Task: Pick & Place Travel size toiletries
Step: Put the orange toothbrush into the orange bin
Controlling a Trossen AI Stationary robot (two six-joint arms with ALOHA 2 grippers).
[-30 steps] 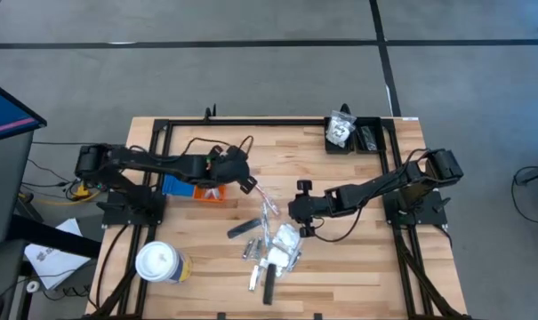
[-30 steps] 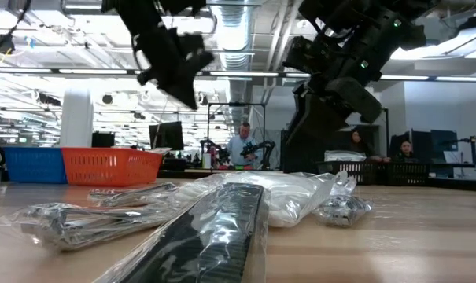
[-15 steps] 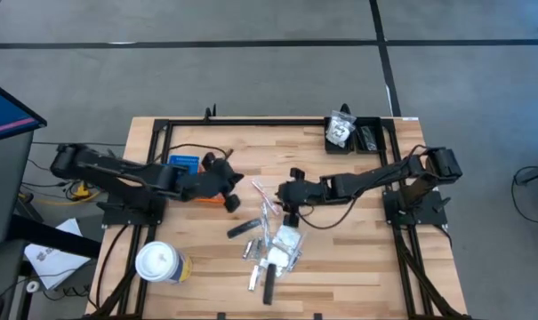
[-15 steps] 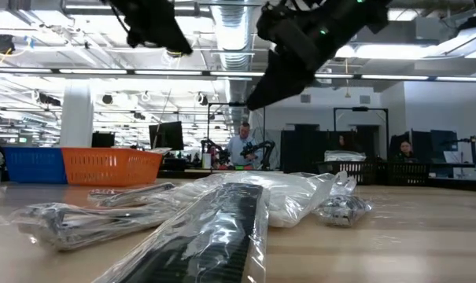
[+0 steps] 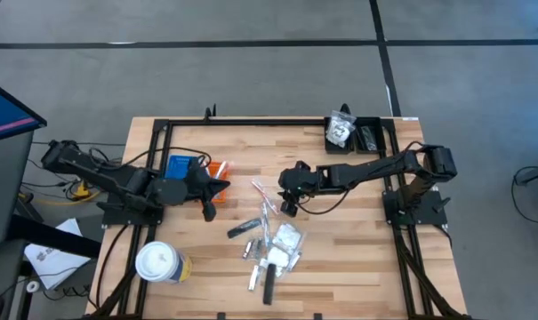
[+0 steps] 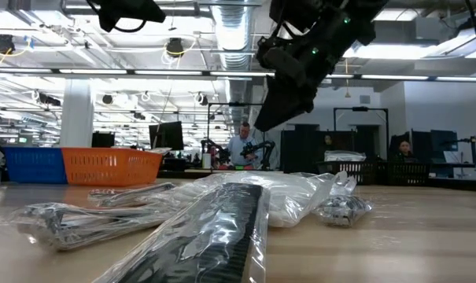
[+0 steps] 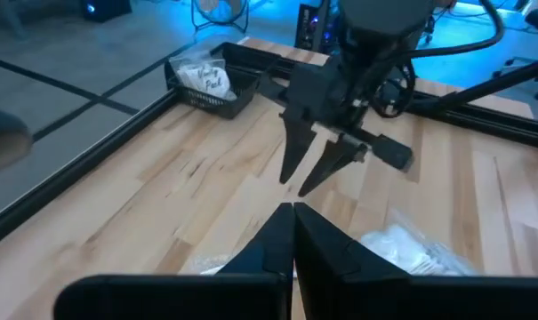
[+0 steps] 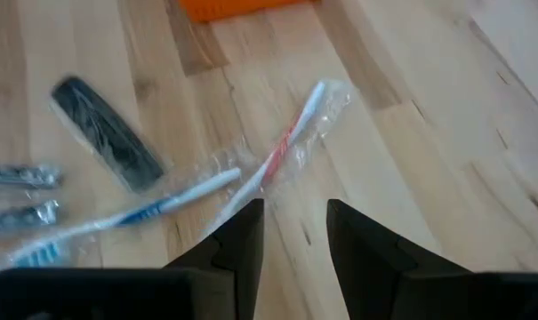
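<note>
A: What's on the table (image 5: 357, 258) rn?

B: I've got the wooden top in the high view w/ both arms reaching toward the middle. Big white lidded cup (image 5: 157, 262) sits at the near left corner. Blue tray (image 5: 179, 165) and orange tray (image 5: 217, 168) are side by side on the left, partly under the left arm. Black bin (image 5: 353, 134) at the far right corner holds clear packets.

A: And the toiletries?

B: Loose pile (image 5: 273, 242) near the table's centre, toward the near edge: crinkly packets w/ white contents, a dark flat stick (image 5: 242, 228), wrapped toothbrushes. In the low view one black comb-like piece in clear wrap (image 6: 202, 236) lies closest to the lens. Right wrist cam shows a red-and-white wrapped toothbrush (image 8: 291, 133), a blue one (image 8: 153, 209) crossing it, and a dark comb (image 8: 107, 133) nearby.

A: Grippers?

B: Left gripper (image 5: 208, 201) is high above the orange tray, fingers pressed together, nothing in them. Right gripper (image 5: 289, 201) hangs above the far end of the pile, over the red toothbrush; fingers (image 8: 237, 240) are apart w/ a narrow gap, holding nothing, clear of the wood.
</note>
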